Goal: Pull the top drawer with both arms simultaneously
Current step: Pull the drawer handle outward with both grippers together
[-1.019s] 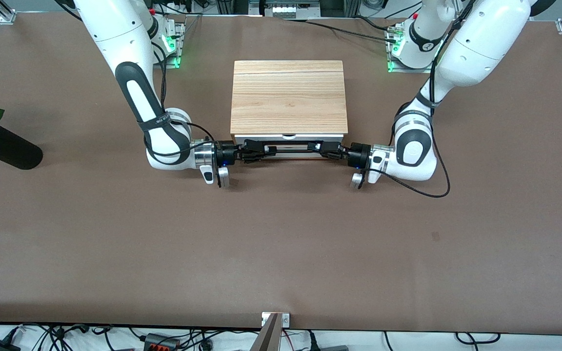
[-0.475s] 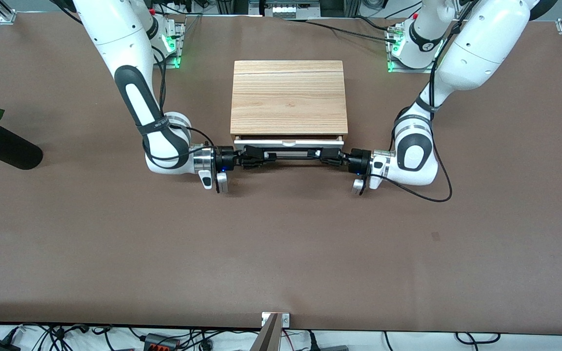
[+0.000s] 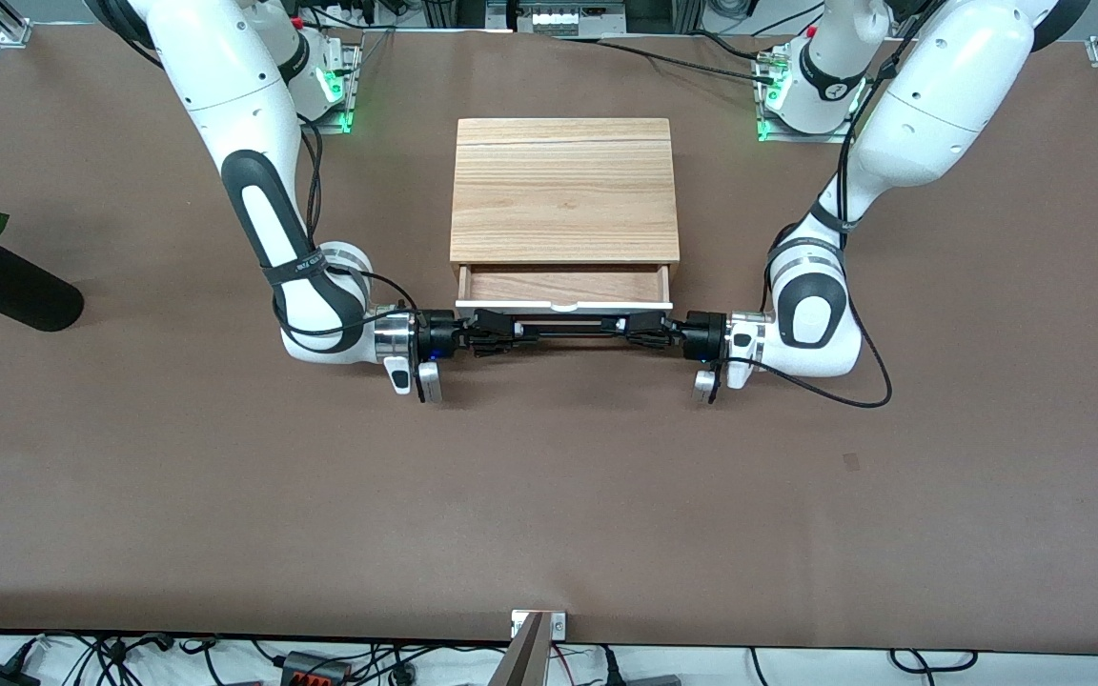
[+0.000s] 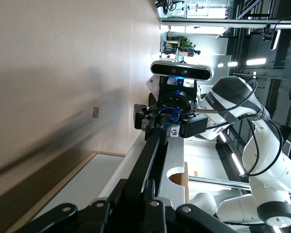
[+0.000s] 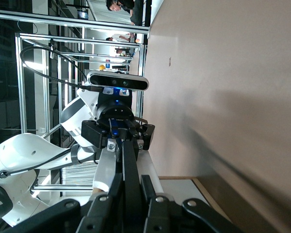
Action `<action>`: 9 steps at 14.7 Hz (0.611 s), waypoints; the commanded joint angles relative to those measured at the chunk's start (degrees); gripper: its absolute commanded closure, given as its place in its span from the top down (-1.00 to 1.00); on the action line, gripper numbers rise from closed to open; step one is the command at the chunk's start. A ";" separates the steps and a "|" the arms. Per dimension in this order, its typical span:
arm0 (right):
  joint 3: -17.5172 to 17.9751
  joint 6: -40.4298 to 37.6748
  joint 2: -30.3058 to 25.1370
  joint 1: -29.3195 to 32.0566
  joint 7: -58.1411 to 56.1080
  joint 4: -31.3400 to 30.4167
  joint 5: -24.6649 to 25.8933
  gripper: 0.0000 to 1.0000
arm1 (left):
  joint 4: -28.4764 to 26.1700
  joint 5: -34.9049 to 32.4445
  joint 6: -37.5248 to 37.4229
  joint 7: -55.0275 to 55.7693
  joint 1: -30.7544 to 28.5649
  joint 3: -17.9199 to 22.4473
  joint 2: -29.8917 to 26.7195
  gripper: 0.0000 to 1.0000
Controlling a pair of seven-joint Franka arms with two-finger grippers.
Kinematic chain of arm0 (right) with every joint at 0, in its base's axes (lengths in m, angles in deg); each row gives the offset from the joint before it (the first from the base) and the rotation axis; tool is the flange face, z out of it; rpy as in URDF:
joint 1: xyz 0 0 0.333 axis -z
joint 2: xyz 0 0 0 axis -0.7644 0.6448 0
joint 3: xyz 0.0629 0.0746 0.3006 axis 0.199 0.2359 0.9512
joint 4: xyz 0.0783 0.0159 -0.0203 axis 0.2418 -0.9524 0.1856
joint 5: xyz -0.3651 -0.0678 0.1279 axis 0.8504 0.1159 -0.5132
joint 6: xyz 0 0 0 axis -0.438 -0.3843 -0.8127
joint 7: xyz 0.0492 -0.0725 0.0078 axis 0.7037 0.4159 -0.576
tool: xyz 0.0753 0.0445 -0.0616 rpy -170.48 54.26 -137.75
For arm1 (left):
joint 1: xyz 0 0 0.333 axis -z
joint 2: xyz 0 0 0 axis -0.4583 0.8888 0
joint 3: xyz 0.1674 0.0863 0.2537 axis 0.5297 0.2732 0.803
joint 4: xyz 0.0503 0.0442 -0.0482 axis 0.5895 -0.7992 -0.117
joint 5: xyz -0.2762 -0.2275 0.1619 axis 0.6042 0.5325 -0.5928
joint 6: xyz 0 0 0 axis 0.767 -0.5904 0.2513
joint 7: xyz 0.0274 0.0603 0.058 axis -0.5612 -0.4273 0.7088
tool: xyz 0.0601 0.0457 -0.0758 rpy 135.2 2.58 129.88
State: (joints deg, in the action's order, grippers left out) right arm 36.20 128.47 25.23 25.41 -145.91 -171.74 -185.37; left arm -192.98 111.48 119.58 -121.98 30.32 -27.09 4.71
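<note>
Two arms, two grippers, one cabinet (image 3: 564, 188) with one open drawer (image 3: 564, 289), one vase (image 3: 10, 289) on a brown table (image 3: 549, 495).

Taking the cabinet as landmark: the vase lies well apart from it, toward the right arm's end of the table, a dark cylinder on its side with a red flower and green leaves at its mouth.

The right arm (image 3: 263, 200) comes down from its base beside the cabinet, glossy white with black joint bands, its elbow bent and its silver wrist turned level. The right gripper (image 3: 501, 335) points sideways along the drawer's front and is closed on the handle (image 3: 563, 331) at the end toward the right arm. In the right wrist view, its black fingers (image 5: 111, 206) clamp the bar (image 5: 128, 170) from both sides.

The cabinet is a low box with a light, grained wooden top. The drawer stands partly pulled out toward the front camera: a wide, shallow tray with a brown wooden floor, a white front panel and a long, thin black bar handle.

The left arm (image 3: 902, 143) mirrors the other, wrist level. The left gripper (image 3: 630, 330) is closed on the handle's other end; in the left wrist view its fingers (image 4: 136, 206) pinch the bar (image 4: 148, 165), with the right gripper (image 4: 160, 121) at the bar's end.
</note>
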 commanded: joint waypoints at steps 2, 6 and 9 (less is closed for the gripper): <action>-0.11 0.78 1.44 2.12 2.87 4.03 -0.14 -0.80 | 2.51 0.40 1.88 2.35 0.39 0.74 1.24 -0.74; -0.11 1.39 1.35 2.20 2.88 3.95 0.30 0.14 | 2.51 0.31 1.88 2.26 0.30 0.74 1.15 -0.56; -0.11 2.44 1.26 2.03 2.79 3.51 0.30 1.00 | 2.77 0.31 1.97 2.35 0.39 0.74 1.24 -0.23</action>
State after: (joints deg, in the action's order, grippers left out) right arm 35.63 129.63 26.70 27.20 -143.97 -168.53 -185.37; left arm -190.81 111.48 120.90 -120.50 30.40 -26.96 5.84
